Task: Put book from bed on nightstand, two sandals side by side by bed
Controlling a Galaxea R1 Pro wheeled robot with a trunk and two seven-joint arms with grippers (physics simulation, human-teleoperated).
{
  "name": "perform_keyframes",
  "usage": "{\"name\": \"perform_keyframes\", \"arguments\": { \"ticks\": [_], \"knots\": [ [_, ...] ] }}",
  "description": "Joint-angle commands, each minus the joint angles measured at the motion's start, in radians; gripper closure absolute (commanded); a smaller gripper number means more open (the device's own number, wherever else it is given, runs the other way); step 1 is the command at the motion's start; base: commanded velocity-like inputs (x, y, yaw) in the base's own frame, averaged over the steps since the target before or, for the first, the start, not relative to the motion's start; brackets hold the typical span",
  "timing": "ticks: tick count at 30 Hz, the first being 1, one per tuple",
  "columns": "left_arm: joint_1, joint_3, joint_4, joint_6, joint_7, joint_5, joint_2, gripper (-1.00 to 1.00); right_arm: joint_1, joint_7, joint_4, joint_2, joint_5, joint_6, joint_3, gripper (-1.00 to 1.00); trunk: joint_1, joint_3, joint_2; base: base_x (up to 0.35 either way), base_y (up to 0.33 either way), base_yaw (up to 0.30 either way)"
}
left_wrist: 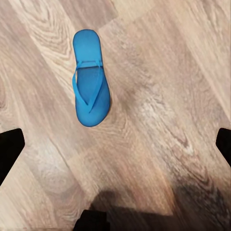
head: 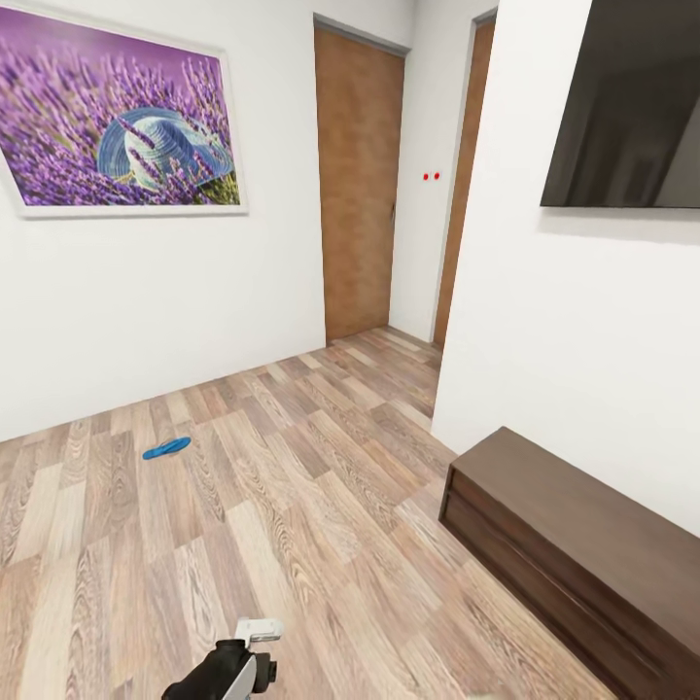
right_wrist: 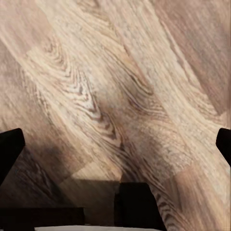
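The sandals are bright blue on a floor [head: 321, 506] of light and brown wood planks with strong grain. The walls [head: 146, 311] are plain white, the door [head: 358, 185] is brown, and the picture [head: 117, 117] shows purple lavender with a pale blue hat. The low cabinet [head: 574, 544] is dark brown.

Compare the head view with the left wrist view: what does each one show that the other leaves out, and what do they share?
Head view alone: a lavender picture on the wall, a brown door, a dark screen, a low wooden cabinet and the left arm. Left wrist view alone: a sandal's straps and the dark tips of the open left gripper. Shared: the wood floor, with a different blue sandal lying flat on it in each view.
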Motion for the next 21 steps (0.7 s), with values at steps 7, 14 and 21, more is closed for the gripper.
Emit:
{"name": "perform_keyframes", "arguments": {
  "ticks": [7,14,21],
  "knots": [
    [-0.029,0.004,-0.187,0.265,0.007,0.003,0.006,-1.00,-0.017,-0.007,-0.365,0.001,-0.009,0.332,0.038,-1.00,0.027,-0.023,-0.050,0.000,0.000,0.000],
    [-0.033,0.008,-0.377,0.400,0.004,0.004,0.008,-1.00,-0.028,-0.011,-0.600,-0.001,-0.007,0.456,0.041,-1.00,0.054,-0.045,-0.099,0.000,0.000,0.000],
    [-0.034,0.049,-0.425,0.401,0.004,0.004,0.009,-1.00,-0.030,-0.013,-0.693,-0.001,-0.005,0.527,0.041,-1.00,0.080,-0.067,-0.148,0.000,0.000,0.000]
  ]
}}
